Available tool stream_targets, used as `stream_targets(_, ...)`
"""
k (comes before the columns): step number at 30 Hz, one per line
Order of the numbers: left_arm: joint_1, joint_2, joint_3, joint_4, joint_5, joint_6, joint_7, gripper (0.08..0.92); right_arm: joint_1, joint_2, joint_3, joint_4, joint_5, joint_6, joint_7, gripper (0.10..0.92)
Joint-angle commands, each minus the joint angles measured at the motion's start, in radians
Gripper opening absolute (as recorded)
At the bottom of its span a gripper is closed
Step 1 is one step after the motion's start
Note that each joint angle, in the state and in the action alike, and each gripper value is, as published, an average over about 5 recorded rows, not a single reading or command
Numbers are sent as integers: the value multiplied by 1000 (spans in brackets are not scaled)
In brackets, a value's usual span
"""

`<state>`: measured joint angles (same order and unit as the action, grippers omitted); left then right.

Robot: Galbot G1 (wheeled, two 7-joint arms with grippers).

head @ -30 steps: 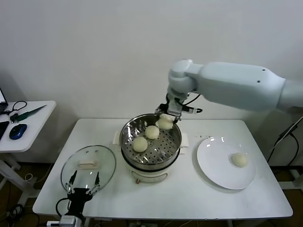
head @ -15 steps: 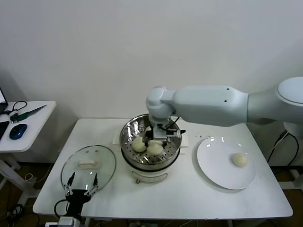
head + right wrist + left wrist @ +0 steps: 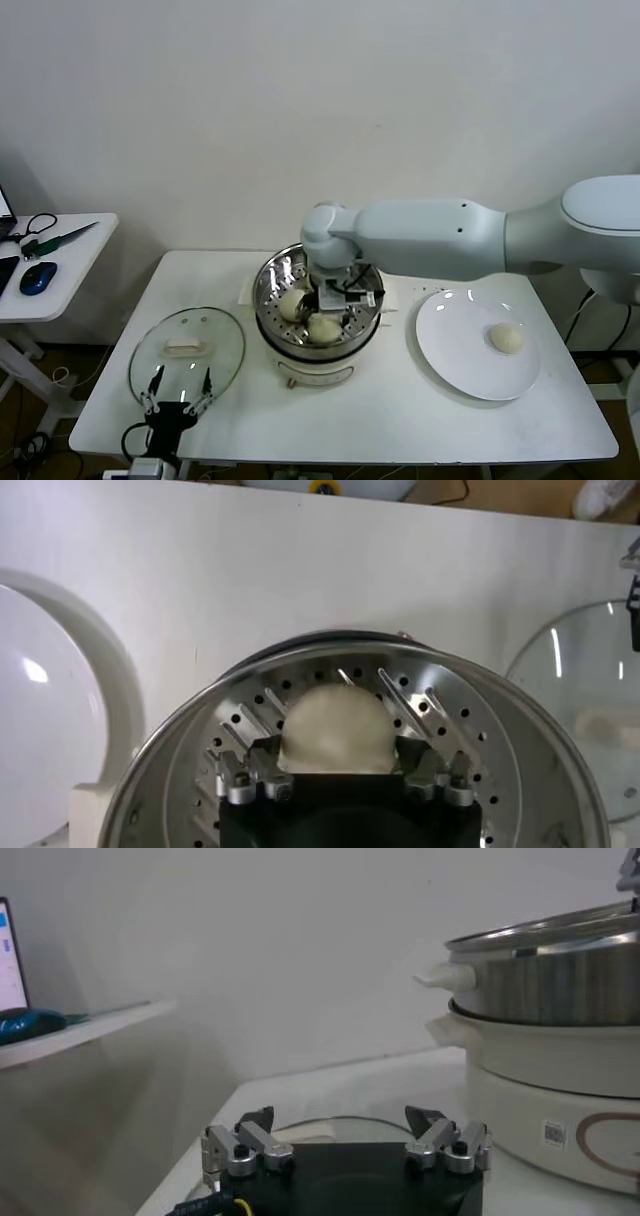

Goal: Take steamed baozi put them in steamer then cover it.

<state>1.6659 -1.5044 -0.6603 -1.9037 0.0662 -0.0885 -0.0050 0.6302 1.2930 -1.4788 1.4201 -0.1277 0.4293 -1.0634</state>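
The steamer (image 3: 264,300) stands mid-table. My right gripper (image 3: 333,303) reaches down inside it, opening around a baozi (image 3: 323,328) low over the perforated tray near the front wall. In the right wrist view the fingers (image 3: 262,752) are open on both sides of that baozi (image 3: 335,725), with the gripper (image 3: 338,748) inside the steamer (image 3: 500,740). A second baozi (image 3: 292,303) lies on the tray to its left. Any other bun in the pot is hidden by the arm. One baozi (image 3: 506,338) lies on the white plate (image 3: 455,345). The cover (image 3: 187,345) lies flat on the table left of the steamer.
My left gripper (image 3: 178,400) waits open at the table's front left edge, just before the cover; it also shows in the left wrist view (image 3: 345,1143) with the steamer (image 3: 560,978) beyond. A side table (image 3: 60,250) with a mouse stands at the far left.
My right gripper came from above the steamer's back rim down into the pot with the baozi and moved toward the front wall. The left arm stayed put.
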Motion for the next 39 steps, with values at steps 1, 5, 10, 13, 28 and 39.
stream_targets(1, -2, -6, 2, 4, 1, -2, 0, 823, -12, 7, 1, 0, -18, 0, 8, 819)
stream_targets(5, -1, -4, 0, 6, 1, -4, 0, 823, 2, -5, 13, -2, -15, 6, 4, 822)
stream_targets(10, 0, 0, -1, 4, -1, -5, -1, 823, 71, -40, 25, 4, 34, 7, 4, 823)
stream_targets(13, 1, 4, 2, 2, 0, -4, -2, 823, 131, -75, 19, -2, 100, -7, 5, 823)
stream_targets(28, 19, 36, -3, -14, -18, -17, -8, 823, 262, -448, -95, 0, 543, -596, 98, 823)
stream_targets(39, 31, 38, -20, -44, -18, -19, -7, 823, -80, -745, 182, -31, 464, -702, 31, 823)
